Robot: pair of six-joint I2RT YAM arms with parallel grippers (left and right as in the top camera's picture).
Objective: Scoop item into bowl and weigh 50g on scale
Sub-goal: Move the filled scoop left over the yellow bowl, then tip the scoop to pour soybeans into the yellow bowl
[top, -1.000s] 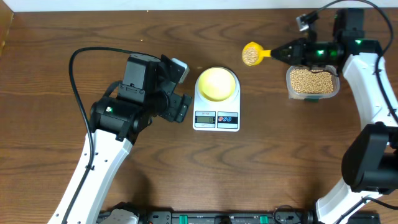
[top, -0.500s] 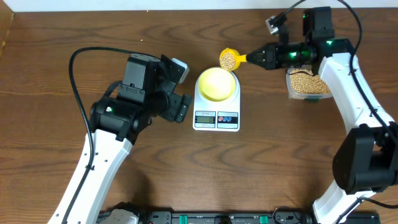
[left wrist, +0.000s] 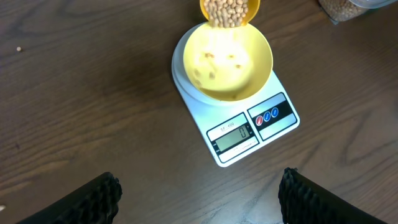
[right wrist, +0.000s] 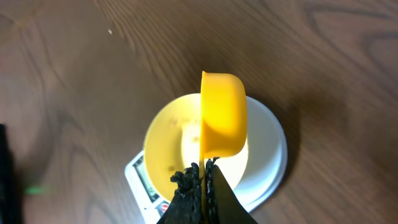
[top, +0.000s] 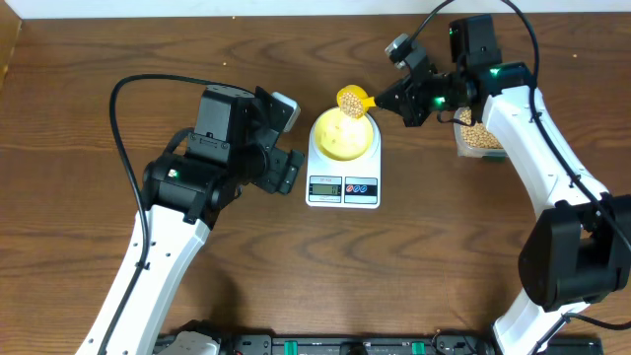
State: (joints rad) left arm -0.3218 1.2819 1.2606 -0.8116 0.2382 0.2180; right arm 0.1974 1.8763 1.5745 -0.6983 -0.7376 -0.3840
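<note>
Tan round beans [left wrist: 229, 11] in yellow scoop [right wrist: 222, 112]

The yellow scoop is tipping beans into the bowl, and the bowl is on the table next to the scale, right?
Not quite. The scoop is tipping beans into the bowl, but the bowl sits on the scale, not next to it. The left wrist view shows it.

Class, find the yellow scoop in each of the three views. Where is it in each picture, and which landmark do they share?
Overhead: scoop upper middle, over the bowl's back rim.
Left wrist: scoop at top edge, full of beans, above the bowl.
Right wrist: scoop at centre, underside showing, in the right gripper.
Shared landmark: the bowl on the scale.
</note>
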